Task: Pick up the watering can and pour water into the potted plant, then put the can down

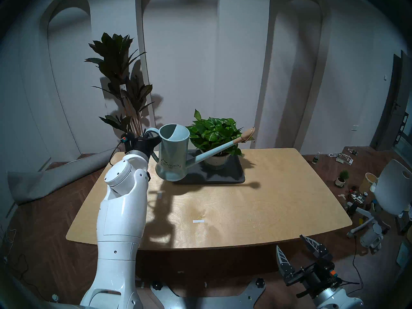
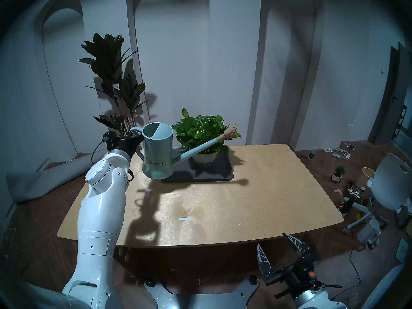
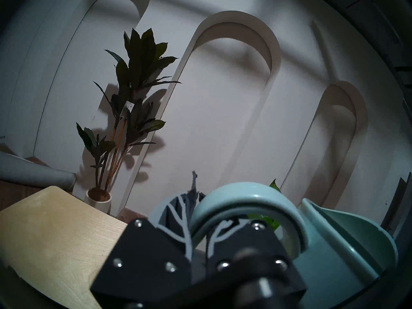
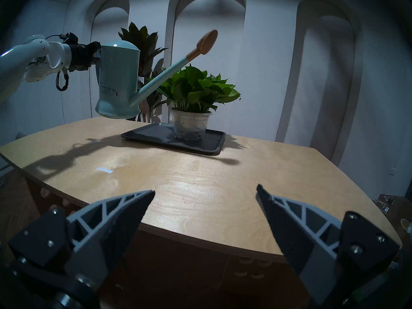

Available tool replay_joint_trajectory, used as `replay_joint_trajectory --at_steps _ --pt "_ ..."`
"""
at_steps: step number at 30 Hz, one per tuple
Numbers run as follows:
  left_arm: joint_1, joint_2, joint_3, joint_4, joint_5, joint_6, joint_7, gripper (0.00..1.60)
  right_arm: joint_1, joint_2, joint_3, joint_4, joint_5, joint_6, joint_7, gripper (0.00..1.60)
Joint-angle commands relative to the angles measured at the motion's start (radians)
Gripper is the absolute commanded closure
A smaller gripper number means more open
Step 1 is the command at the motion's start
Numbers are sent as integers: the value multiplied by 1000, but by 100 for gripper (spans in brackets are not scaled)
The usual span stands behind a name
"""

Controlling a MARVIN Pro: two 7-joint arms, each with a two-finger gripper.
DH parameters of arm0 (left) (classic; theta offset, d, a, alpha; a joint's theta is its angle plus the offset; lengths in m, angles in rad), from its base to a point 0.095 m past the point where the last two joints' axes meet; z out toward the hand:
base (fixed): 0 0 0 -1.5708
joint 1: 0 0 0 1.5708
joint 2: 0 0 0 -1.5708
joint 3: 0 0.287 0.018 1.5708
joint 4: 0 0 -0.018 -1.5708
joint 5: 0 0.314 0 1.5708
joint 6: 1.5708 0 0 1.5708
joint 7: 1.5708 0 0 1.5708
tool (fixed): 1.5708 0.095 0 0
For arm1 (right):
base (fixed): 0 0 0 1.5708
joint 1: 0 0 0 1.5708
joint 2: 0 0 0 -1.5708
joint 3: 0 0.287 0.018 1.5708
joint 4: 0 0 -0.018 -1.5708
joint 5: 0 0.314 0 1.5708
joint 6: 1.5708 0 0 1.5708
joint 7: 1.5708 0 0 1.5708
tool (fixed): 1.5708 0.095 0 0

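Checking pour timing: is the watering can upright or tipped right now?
Upright. The watering can hangs level above the table, spout rising above the potted plant; no water is visible.

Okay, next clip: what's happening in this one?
The left gripper is shut on the loop handle of the watering can and holds it off the table, upright, its spout reaching over the potted plant on a dark tray. No water is coming out. The right gripper hangs open near the table's front edge, holding nothing.
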Motion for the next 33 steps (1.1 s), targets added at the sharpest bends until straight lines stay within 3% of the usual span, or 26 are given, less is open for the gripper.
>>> replay_joint_trajectory --at_steps 1,8,9,24,33 --pt "-108 43 -7 -21 4 -7 2 160 4 1 -1 -13 1 -4 1 0" --pt "-147 57 -7 4 -3 17 12 160 7 1 -1 -10 1 -4 1 0" --pt "-125 60 -6 -10 -5 15 10 160 7 1 -1 -10 1 -4 1 0" --pt "-184 60 30 -32 -38 65 13 160 12 1 -1 -6 1 -4 2 0" --pt "-216 85 15 -27 -50 88 21 160 14 0 -1 -3 1 -5 3 0"
